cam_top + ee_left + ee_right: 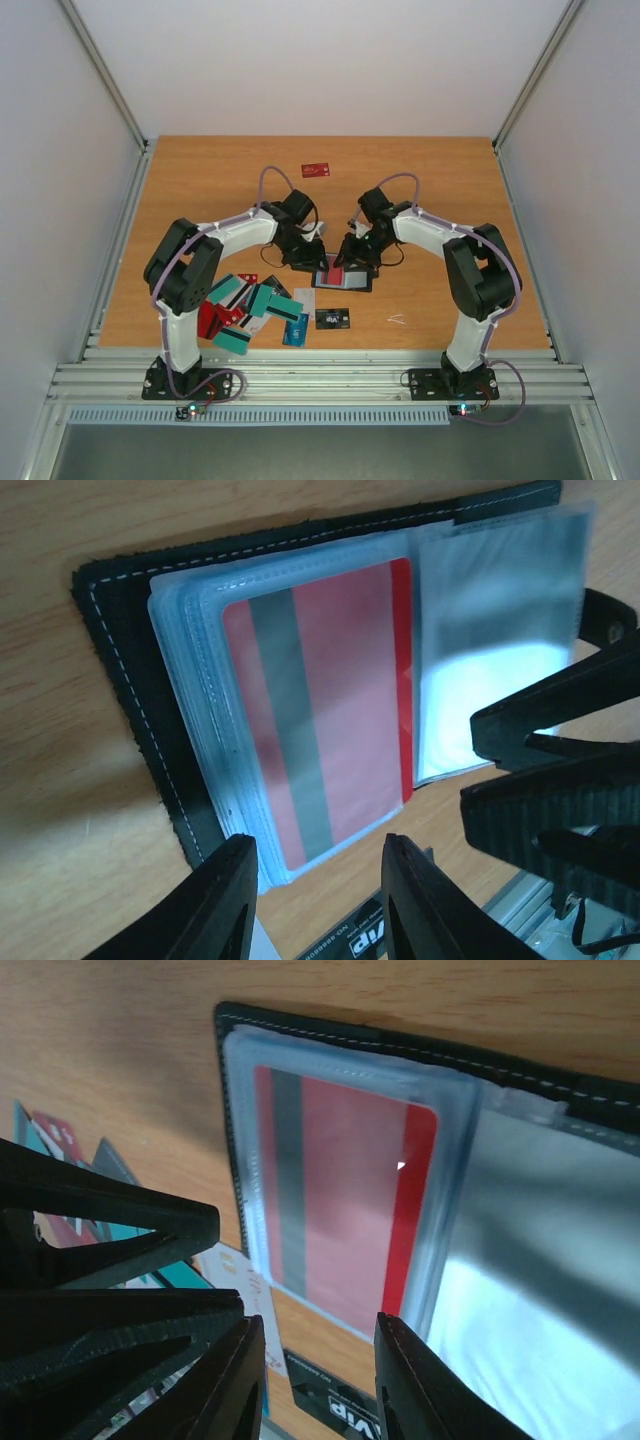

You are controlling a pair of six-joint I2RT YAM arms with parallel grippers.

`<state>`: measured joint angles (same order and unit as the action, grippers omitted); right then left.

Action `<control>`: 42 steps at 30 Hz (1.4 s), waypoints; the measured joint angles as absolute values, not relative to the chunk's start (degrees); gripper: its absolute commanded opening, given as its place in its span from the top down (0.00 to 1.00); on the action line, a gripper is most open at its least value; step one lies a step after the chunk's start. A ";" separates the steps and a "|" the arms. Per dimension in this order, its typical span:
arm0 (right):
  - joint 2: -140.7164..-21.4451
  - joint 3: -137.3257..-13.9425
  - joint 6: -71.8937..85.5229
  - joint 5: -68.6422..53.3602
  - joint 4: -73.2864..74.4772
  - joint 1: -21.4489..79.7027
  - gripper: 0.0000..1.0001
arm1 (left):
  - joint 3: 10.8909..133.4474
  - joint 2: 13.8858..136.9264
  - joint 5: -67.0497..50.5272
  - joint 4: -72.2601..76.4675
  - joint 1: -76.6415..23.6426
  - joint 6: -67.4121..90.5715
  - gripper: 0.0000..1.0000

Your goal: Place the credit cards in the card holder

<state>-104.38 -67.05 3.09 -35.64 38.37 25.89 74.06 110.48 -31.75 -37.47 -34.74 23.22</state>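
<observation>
Okay, red card sleeved in card holder; left gripper, right gripper parted, empty; you keep working at the card holder next.

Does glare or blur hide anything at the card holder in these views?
Left wrist: a white glare patch washes out the right sleeve of the card holder, while the red card under the plastic is readable, stripe included. Right wrist: similar sheen low on the right sleeve, and the red card is sharp. Top external: even light, soft shadows, no glare, but the loose cards look small.
</observation>
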 measured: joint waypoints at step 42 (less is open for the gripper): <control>-114.08 -68.38 1.89 -42.19 36.62 22.44 0.89 | 80.47 117.25 -32.51 -40.49 -34.37 18.72 0.74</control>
